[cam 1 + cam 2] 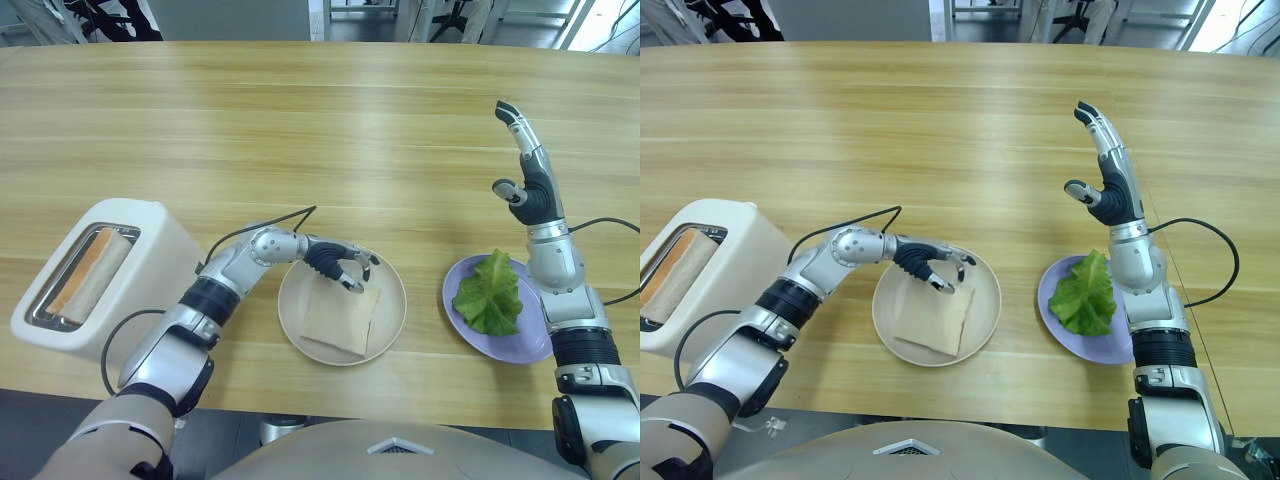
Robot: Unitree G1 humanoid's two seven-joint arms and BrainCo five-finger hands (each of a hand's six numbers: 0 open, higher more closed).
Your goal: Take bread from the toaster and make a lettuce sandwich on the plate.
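Note:
A slice of bread (340,318) lies flat on the beige plate (392,318) near the table's front edge. My left hand (335,262) hovers over the slice's far edge, fingers curled downward and touching or nearly touching it; whether they grip it I cannot tell. A cream toaster (95,282) stands at the front left with one more slice of bread (93,272) in its slot. A green lettuce leaf (490,293) rests on a purple plate (524,345) at the front right. My right hand (527,165) is raised above and behind that plate, fingers stretched out, holding nothing.
The wooden table (300,130) stretches wide and bare behind the plates. Black cables (262,222) run along both forearms. Chair legs and room furniture stand beyond the table's far edge.

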